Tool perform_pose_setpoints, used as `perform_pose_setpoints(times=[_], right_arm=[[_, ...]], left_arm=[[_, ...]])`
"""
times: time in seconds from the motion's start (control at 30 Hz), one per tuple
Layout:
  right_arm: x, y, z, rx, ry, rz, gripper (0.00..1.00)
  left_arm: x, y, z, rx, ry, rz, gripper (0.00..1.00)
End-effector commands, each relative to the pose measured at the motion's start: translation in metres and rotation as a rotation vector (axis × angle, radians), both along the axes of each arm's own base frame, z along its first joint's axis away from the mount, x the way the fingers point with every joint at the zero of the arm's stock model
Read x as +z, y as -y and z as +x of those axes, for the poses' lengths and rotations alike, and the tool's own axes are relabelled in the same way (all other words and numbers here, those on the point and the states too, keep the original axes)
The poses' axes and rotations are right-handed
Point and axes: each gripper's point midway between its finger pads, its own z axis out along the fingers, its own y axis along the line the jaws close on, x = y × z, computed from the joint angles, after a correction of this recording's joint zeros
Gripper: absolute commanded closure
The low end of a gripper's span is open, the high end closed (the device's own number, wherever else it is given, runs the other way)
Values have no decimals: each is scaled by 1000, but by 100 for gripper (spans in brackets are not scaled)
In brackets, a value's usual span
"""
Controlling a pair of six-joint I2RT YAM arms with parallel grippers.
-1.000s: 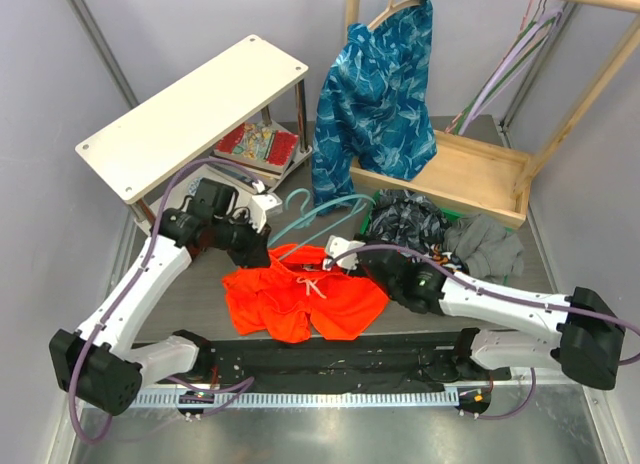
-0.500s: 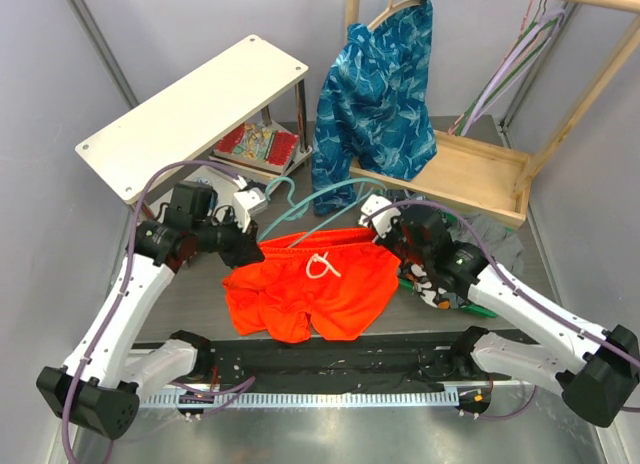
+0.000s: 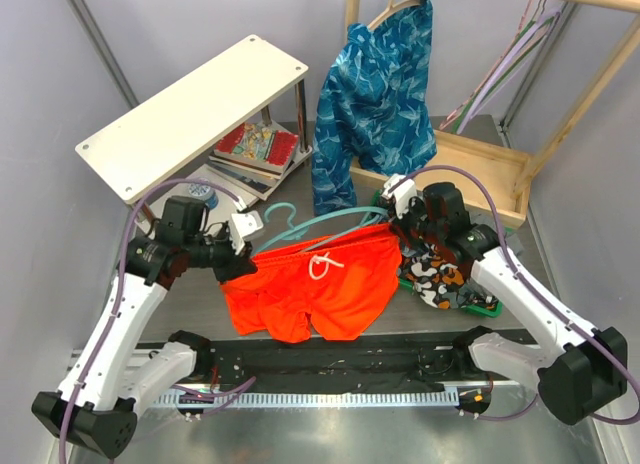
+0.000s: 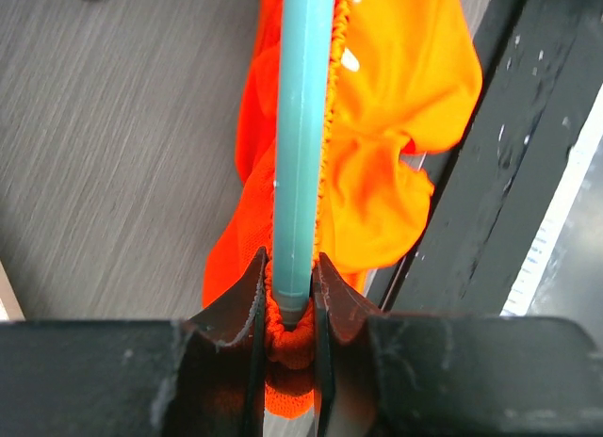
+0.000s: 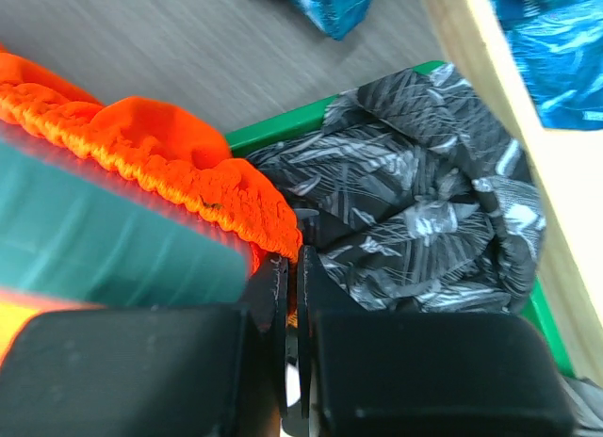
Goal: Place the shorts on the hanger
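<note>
The orange-red shorts (image 3: 320,289) hang stretched between both grippers, legs drooping onto the table. The teal hanger (image 3: 310,224) lies along the waistband with its hook toward the back left. My left gripper (image 3: 240,261) is shut on the hanger's end (image 4: 301,126) together with the bunched waistband (image 4: 396,173); its jaws (image 4: 287,296) pinch both. My right gripper (image 3: 400,229) is shut on the other waistband corner (image 5: 188,183), with the hanger's teal bar (image 5: 104,239) blurred just left of the jaws (image 5: 292,267).
A green tray (image 3: 490,306) of dark patterned clothes (image 5: 415,220) sits under the right arm. Behind are a wooden rack (image 3: 450,174), a blue leaf-patterned garment (image 3: 375,94), lilac hangers (image 3: 510,64), a white shelf board (image 3: 190,114) and books (image 3: 255,149).
Both grippers rose and pulled apart. The shorts went from a crumpled heap to a stretched waistband, with the hanger carried along its top edge. The right arm swung back and to the right.
</note>
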Motion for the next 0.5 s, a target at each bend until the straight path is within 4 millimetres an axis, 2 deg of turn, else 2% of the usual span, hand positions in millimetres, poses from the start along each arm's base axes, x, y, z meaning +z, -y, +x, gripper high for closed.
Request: perform_pose_setpoints(times=[0.0,0.1,0.23,0.33,0.47], right_arm=[[2,44,16,-154,13,-100,99],[1,51,18,-165,18,-107,99],[20,54,18,-150,52,-105,99],[36,49,10,-101,67,-92,99],[48,49,-1,-56,82,-102,99]], left_arm=[[-24,-28,-25,-33,-40,139,100],[-31,-33,-24,-43,-29,171,100],[-41,-47,-20,-54,-36,273,100],[-47,-53,-10,-42,-34,318,100],[-50,-54,-2,-25,-74,344,100]])
